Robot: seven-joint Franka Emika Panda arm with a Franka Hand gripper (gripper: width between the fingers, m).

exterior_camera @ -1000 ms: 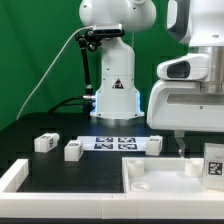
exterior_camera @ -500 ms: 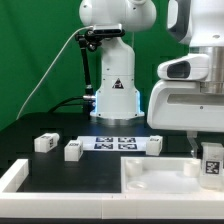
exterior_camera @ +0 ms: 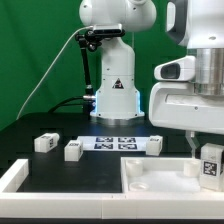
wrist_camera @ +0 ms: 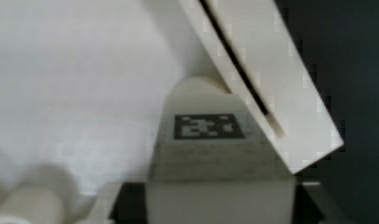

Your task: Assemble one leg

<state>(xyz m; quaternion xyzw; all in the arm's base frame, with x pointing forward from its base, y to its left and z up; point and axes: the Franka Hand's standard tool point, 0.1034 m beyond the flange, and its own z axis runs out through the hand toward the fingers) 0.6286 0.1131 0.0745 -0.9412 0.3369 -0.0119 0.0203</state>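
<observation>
My gripper is shut on a leg, a small white block with a black-and-white tag. It holds the leg upright over the near right corner of the large white panel. In the wrist view the leg fills the middle between my fingers, with the panel and its raised edge behind it. Whether the leg touches the panel cannot be told. Three more legs lie on the black table: one, a second and a third.
The marker board lies flat in front of the robot base. A white raised rim runs along the table's front at the exterior view's left. A green backdrop stands behind.
My gripper has closed on the leg, staying in place over the panel's corner. The loose legs have not moved.
</observation>
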